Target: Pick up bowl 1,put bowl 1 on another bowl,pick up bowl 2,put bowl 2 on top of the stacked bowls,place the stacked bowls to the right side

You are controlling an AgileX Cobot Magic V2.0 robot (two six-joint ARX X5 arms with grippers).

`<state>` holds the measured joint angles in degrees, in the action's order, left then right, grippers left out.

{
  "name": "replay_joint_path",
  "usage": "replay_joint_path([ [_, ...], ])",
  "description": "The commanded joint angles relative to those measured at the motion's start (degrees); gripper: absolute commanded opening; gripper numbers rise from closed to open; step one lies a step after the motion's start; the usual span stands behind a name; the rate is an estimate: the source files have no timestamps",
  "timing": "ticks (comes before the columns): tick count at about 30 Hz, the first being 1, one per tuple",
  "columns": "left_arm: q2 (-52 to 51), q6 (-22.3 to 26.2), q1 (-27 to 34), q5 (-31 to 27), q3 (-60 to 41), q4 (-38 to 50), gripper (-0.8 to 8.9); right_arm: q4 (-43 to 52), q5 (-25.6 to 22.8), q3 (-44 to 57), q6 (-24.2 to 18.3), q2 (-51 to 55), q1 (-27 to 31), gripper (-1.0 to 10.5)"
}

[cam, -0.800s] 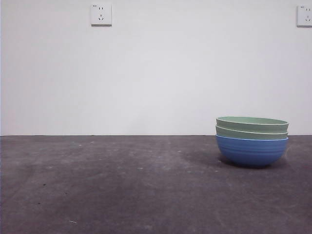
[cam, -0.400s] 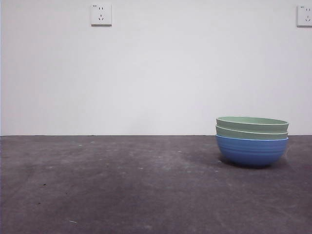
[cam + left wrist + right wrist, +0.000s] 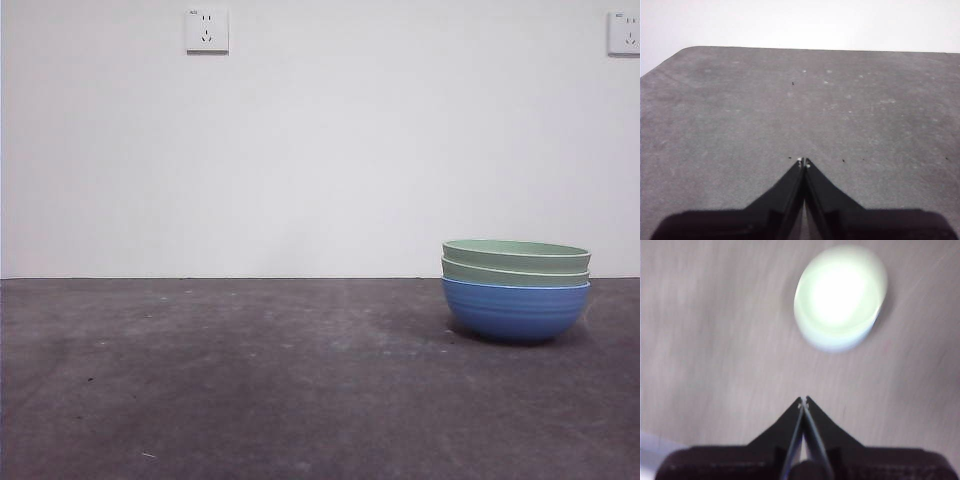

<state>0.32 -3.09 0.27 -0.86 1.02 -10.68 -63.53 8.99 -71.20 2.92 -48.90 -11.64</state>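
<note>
at about four o'clock on the dark grey table sat the stacked bowls, two pale green ribbed ones nested in the round blue bowl. my left gripper and right gripper were clenched on nothing, well clear. i judged the only risk was a careless return sweep toppling the stack.

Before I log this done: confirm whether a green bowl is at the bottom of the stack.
No, the blue bowl sits at the bottom, both green bowls nested above it.

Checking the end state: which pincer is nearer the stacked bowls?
Right. The right pincer, shut, hangs above the stacked bowls, apart from them. The left pincer, shut, is over bare table, no bowls in its view.
</note>
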Motion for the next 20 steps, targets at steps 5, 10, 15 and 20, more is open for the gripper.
replay_joint_path([
  [5, -0.2, -0.5, 0.2, 0.3, -0.8, 0.0, -0.03, 16.9, -0.2, 6.4, -2.2, 11.9, 5.0, 0.0],
  [10, -0.2, -0.5, 0.2, 0.3, -0.8, 0.0, -0.03, 32.8, -0.2, 18.3, -6.0, 20.6, 7.9, 0.0],
  [15, -0.2, -0.5, 0.2, 0.3, -0.8, 0.0, -0.03, 49.4, -0.1, 34.7, -5.5, 29.1, 8.6, 0.0],
  [20, -0.2, -0.5, 0.2, 0.3, -0.8, 0.0, -0.03, 58.8, -0.2, 49.0, -5.3, 35.7, 8.6, 0.0],
])
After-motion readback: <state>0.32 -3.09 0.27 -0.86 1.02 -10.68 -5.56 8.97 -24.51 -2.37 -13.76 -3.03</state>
